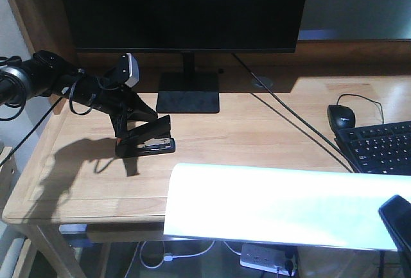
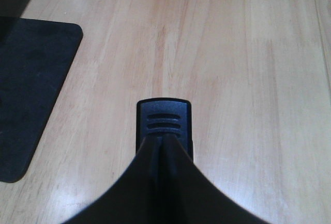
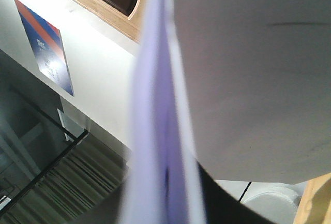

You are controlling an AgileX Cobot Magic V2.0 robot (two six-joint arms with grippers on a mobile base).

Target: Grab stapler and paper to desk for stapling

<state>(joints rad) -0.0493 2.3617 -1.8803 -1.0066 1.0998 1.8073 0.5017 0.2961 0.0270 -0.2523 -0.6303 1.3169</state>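
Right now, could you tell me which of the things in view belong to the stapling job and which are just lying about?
Part of the job:
stapler
paper
desk

Just lying about:
monitor
mouse
keyboard
power strip under the desk

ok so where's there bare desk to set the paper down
Bare wood in the middle of the desk, between stapler, monitor stand and mouse; also the front left corner beside the paper. Crowded on the right by the keyboard.
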